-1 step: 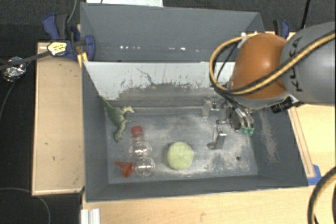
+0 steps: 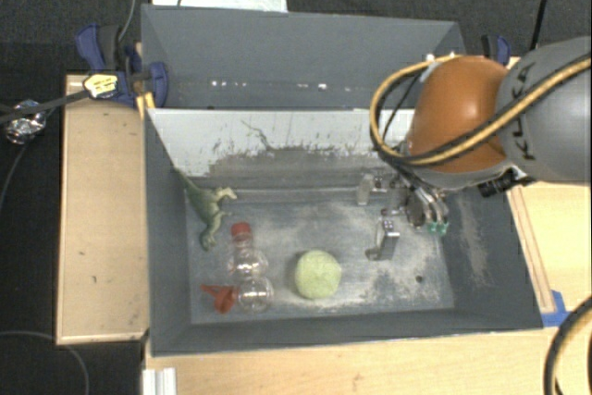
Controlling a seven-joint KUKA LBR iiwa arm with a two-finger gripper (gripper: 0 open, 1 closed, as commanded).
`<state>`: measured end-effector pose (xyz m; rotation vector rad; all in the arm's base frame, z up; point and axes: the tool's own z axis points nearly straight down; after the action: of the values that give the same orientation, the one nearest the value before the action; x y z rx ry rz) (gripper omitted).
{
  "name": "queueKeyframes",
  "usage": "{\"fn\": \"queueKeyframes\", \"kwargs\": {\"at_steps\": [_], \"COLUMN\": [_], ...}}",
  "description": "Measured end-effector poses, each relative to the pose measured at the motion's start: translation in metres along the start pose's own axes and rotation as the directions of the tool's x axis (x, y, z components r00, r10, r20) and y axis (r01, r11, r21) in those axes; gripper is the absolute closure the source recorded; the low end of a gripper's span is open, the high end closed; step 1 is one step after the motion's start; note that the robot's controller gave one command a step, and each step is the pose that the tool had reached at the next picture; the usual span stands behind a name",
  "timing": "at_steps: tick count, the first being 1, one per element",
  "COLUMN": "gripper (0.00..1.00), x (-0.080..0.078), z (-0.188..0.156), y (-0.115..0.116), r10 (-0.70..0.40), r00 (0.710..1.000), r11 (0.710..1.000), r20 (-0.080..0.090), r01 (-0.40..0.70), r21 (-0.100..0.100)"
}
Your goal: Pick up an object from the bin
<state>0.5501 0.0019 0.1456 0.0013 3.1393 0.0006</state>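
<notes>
My gripper (image 2: pixel 374 221) hangs over the bare floor in the right middle of the bin, open, with nothing between its fingers. One metal finger (image 2: pixel 368 190) lies toward the back wall and the other finger (image 2: pixel 384 242) points toward the front. Nearest to it is a pale green ball (image 2: pixel 317 275), a short way to the front left and not touching it. Further left a clear plastic bottle with a red cap (image 2: pixel 247 266) lies on the floor.
A green toy dinosaur (image 2: pixel 212 209) lies along the left wall. A small red piece (image 2: pixel 220 297) sits in the front left corner beside the bottle. Bare floor extends right of the gripper, under the arm.
</notes>
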Motion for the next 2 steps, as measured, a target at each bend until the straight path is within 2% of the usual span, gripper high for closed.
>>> {"fn": "queueKeyframes", "kwargs": {"at_steps": [1, 2], "gripper": [0.00, 0.00], "x": [0.027, 0.041], "z": [0.033, 0.062], "y": [0.011, 0.051], "r10": [-0.027, -0.010], "r00": [1.000, 1.000], "r11": [1.000, 1.000], "r20": [0.009, -0.007], "r01": [0.027, 0.010], "r21": [0.001, 0.002]}}
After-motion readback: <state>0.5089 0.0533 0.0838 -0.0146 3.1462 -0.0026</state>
